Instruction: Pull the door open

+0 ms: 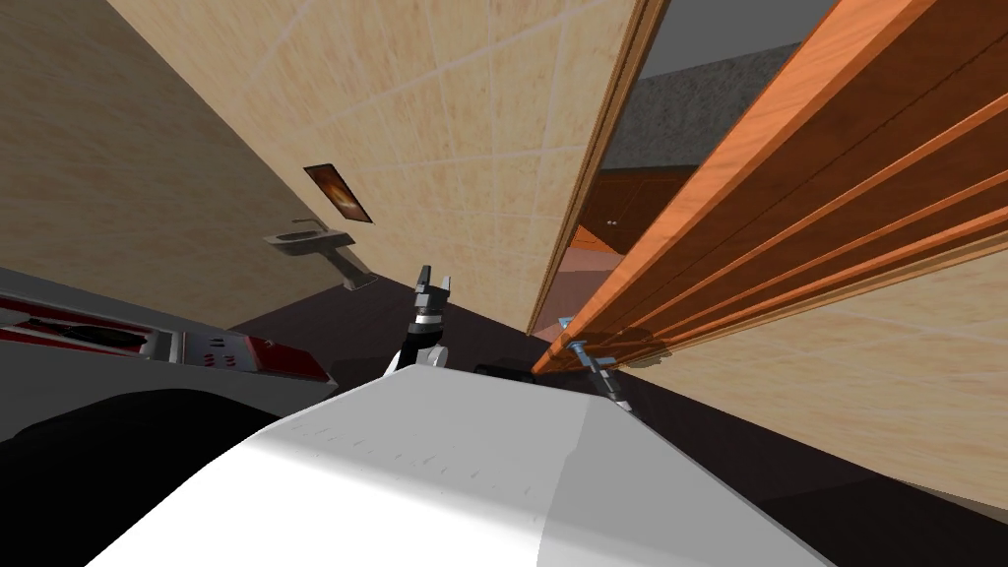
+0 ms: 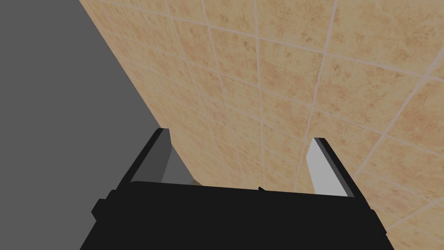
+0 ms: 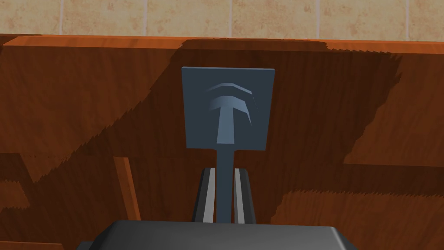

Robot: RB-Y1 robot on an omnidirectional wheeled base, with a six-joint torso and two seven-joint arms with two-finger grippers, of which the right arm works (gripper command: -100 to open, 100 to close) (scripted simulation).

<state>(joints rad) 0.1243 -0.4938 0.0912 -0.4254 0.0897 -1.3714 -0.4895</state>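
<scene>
The reddish-brown wooden door (image 1: 827, 197) stands swung well out from its light frame (image 1: 591, 187), with its edge toward me. In the right wrist view a blue-grey lever handle (image 3: 225, 182) juts from a square plate (image 3: 228, 108) on the door (image 3: 86, 108). My right gripper (image 3: 224, 195) is shut on the lever, a finger pressed on each side. The head view shows that same handle (image 1: 581, 346) at the door's low edge, with my right arm reaching up to it. My left gripper (image 2: 238, 162) is open and holds nothing; it is raised ahead of my chest (image 1: 433, 287).
Tan tiled walls (image 1: 443, 128) close in on the left and behind the door. A small pedestal sink (image 1: 307, 239) stands near a framed picture (image 1: 337, 192). A white and red counter (image 1: 197, 349) lies at my left. Through the doorway I see dark brown cabinets (image 1: 630, 212).
</scene>
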